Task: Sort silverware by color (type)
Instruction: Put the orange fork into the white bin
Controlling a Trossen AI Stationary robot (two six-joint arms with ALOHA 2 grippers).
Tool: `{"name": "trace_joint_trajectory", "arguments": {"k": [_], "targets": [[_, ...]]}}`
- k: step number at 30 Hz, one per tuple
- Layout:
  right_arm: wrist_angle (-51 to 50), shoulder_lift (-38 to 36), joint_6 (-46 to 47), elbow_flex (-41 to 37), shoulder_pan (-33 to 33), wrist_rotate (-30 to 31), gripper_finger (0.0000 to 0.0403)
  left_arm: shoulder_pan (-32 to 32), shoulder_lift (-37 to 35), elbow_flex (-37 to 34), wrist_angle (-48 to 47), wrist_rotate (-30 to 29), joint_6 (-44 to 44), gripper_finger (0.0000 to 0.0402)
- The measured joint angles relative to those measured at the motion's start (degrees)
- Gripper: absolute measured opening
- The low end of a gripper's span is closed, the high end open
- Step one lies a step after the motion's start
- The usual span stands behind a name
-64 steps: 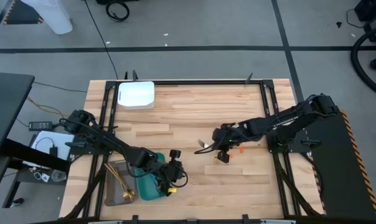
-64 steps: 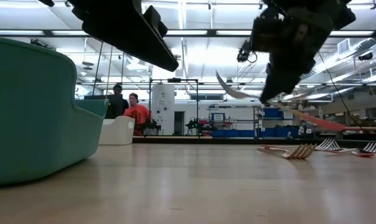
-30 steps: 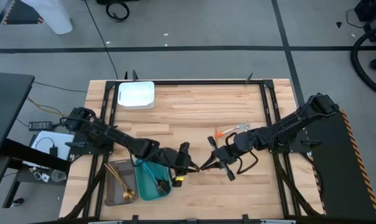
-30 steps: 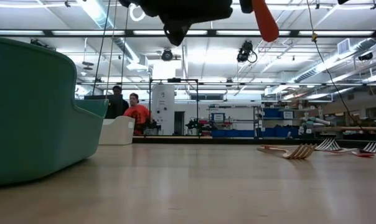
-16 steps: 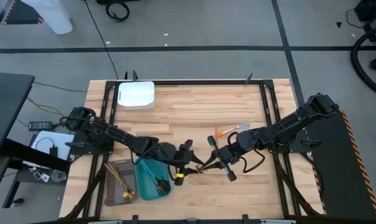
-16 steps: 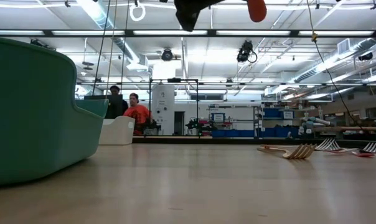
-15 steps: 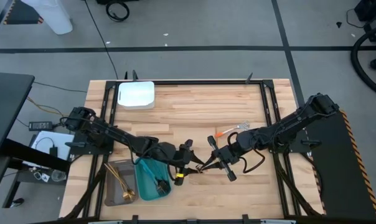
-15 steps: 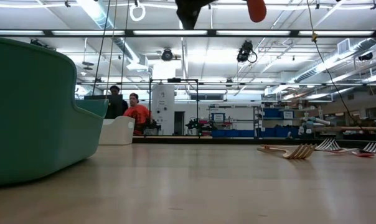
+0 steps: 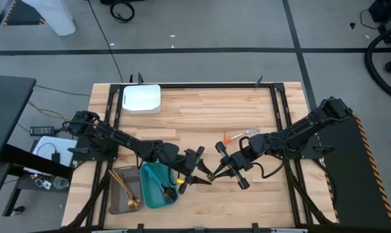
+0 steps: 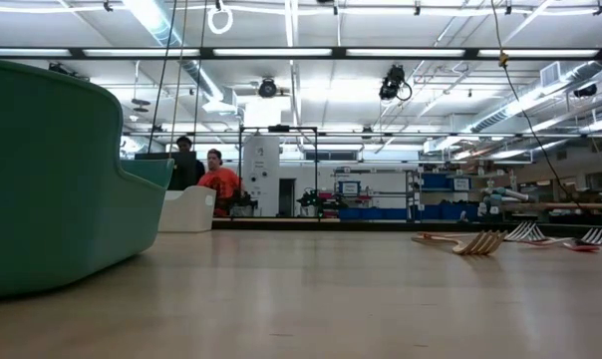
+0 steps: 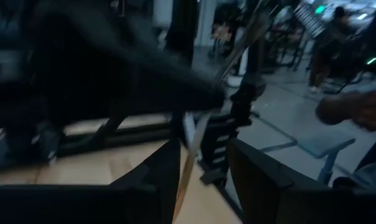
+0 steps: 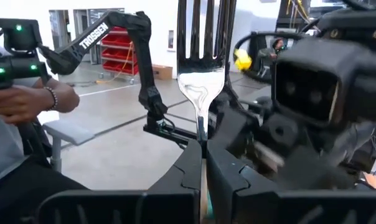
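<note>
Carried across from the right side of the table two seconds ago, the silver fork now sits above the middle of the front half, its handle pinched between the closed fingers of the right gripper and its tines standing straight out ahead in the right wrist view. Over the last two seconds the left gripper has swung up from beside the teal tray to meet it, so the two tools now face each other almost tip to tip; in the left wrist view its fingers stand apart with the slim handle running between them. This looks like a handover from right arm to left, not yet completed, since only the right has a grip. Dark pieces already lie in the teal tray and gold ones in the grey tray beside it, while an orange piece and more forks wait on the wood farther right.
</note>
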Motion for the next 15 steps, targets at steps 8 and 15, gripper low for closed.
{"name": "trace_joint_trajectory", "arguments": {"k": [8, 15], "targets": [[-0.5, 0.0, -1.1, 0.0, 0.0, 0.0, 0.0017, 0.3, 0.0, 0.0, 1.8, 0.6, 0.3, 0.0137], [-0.7, 0.0, -1.6, 0.0, -0.1, 0.0, 0.0017, 0.3, 0.0, 0.0, 1.7, 0.6, 0.4, 0.0088]]}}
